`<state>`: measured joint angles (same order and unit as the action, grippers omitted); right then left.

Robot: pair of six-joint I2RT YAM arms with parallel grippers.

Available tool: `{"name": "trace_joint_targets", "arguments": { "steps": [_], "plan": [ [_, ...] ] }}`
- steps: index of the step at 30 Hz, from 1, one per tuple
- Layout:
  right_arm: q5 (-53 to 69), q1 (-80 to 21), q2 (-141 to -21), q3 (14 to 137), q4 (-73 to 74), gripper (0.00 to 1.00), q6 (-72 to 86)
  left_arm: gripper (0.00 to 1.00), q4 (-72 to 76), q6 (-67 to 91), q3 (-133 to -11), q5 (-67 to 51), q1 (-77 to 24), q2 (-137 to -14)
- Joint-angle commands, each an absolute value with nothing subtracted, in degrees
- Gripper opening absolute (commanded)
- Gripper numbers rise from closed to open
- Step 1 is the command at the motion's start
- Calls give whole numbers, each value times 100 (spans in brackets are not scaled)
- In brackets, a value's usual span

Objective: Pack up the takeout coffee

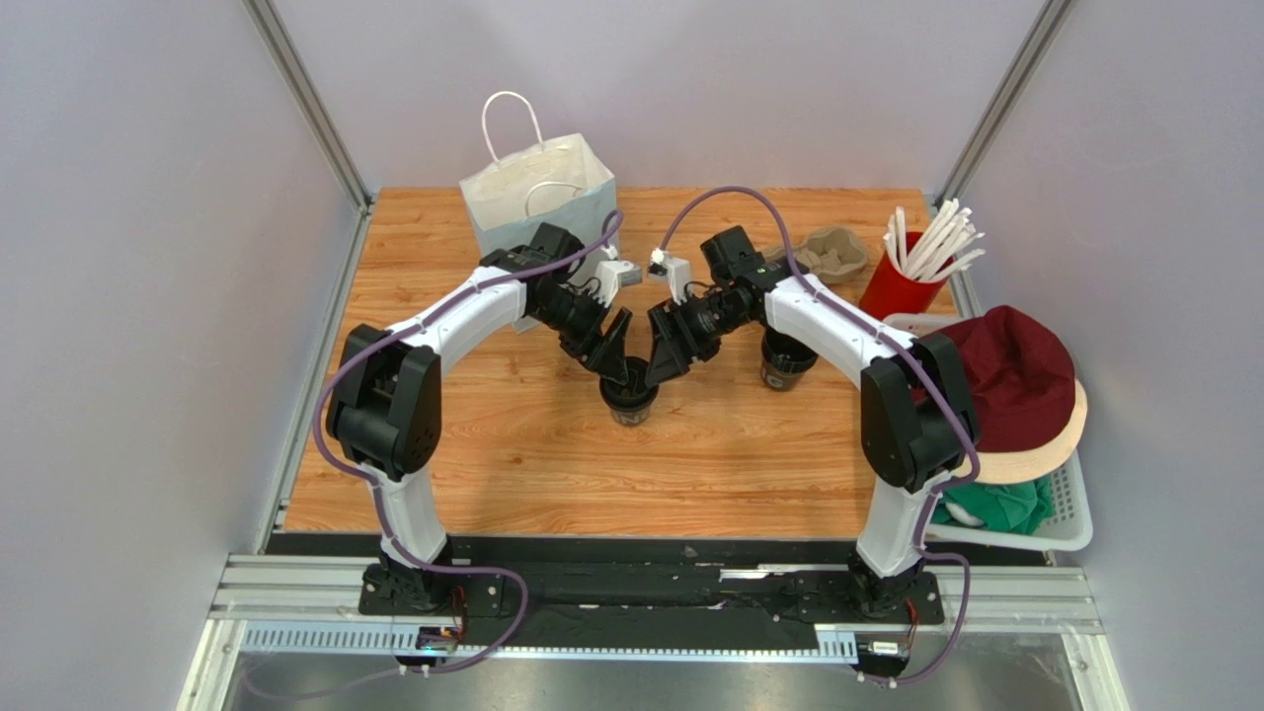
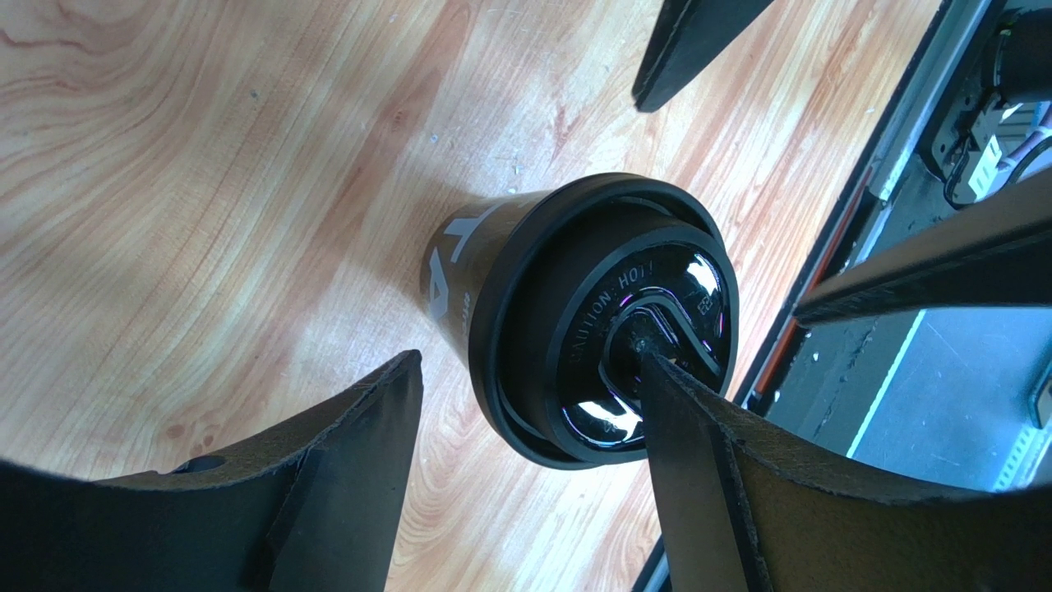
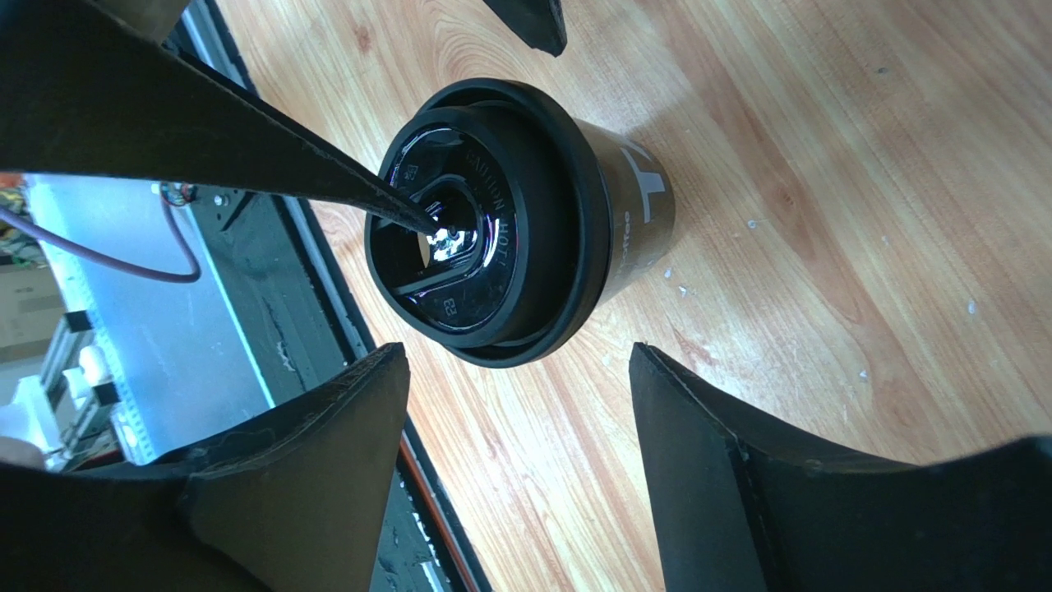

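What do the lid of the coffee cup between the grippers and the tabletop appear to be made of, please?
Lid: glossy black plastic, probably, given sharp reflections and moulded "CAUTION HOT" lettering. Tabletop: light wood or wood-look laminate, smooth, faintly sheened; the grain shows, but real or printed is unclear.

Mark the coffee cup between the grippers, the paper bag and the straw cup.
coffee cup (image 2: 562, 308): left wrist view, lid top.
paper bag (image 1: 515, 212): top external view, white side.
straw cup (image 1: 895, 288): top external view, red wall.
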<state>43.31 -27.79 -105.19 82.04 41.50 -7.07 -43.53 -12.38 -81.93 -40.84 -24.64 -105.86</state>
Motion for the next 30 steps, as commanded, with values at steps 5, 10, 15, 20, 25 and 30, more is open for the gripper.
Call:
{"name": "trace_joint_targets", "arguments": {
  "steps": [5, 10, 15, 20, 25, 30],
  "plan": [
    [5238, -2268, -10907, 8657, 4008, 61, -501, 74, -4342, -1433, -8227, -4140, -2443, -10643],
    [5352, -2268, -11118, 8842, 4113, 57, -545, 73, -4210, -1424, -8077, -4078, -2443, -10696],
    [5352, -2268, -11328, 8965, 4183, 54, -589, 72, -4175, -1476, -7963, -4008, -2443, -10731],
    [5414, -2276, -11531, 9158, 4271, 53, -615, 70, -4131, -1547, -7840, -3929, -2443, -10732],
    [5475, -2294, -11733, 9325, 4394, 53, -633, 69, -4078, -1582, -7726, -3885, -2443, -10714],
    [5493, -2417, -11839, 9387, 4465, 53, -677, 68, -4043, -1573, -7673, -3867, -2443, -10688]
  ]
}}
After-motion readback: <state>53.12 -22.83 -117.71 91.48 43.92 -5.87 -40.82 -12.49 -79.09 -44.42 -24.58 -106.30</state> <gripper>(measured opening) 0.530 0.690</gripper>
